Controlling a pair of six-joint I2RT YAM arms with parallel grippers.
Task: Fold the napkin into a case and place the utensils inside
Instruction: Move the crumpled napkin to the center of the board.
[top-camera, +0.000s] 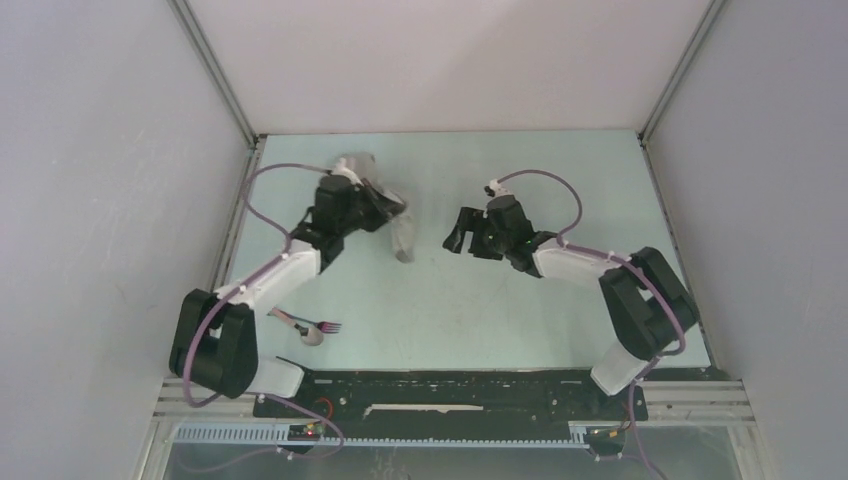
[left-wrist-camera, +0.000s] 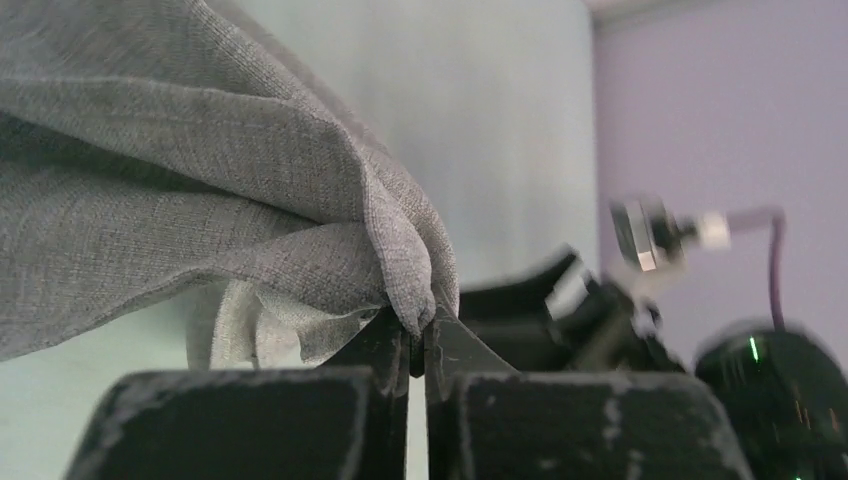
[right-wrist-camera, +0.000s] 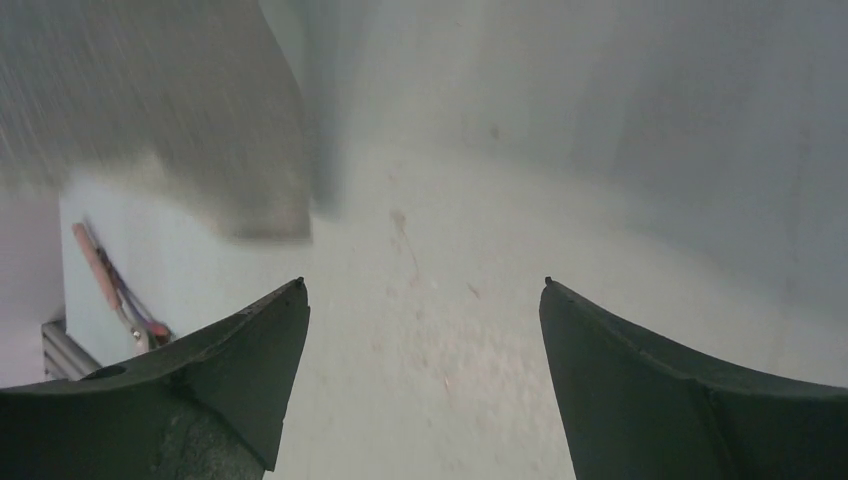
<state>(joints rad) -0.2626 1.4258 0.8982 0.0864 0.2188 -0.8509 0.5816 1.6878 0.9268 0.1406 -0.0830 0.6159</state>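
The light-grey napkin (top-camera: 398, 225) hangs bunched from my left gripper (top-camera: 385, 212), lifted off the table at the back left. In the left wrist view the jaws are pinched shut on a fold of the napkin (left-wrist-camera: 250, 200) at the fingertips (left-wrist-camera: 424, 325). My right gripper (top-camera: 458, 236) is open and empty, a short way right of the hanging cloth; its view shows wide-apart fingers (right-wrist-camera: 424, 290) and the blurred napkin (right-wrist-camera: 150, 110) at upper left. The spoon and fork (top-camera: 312, 329) with pinkish handles lie on the table near the left arm's base, also seen in the right wrist view (right-wrist-camera: 115, 290).
The pale green table (top-camera: 520, 310) is walled by grey panels at left, right and back. A black rail (top-camera: 450, 390) runs along the near edge with the arm bases.
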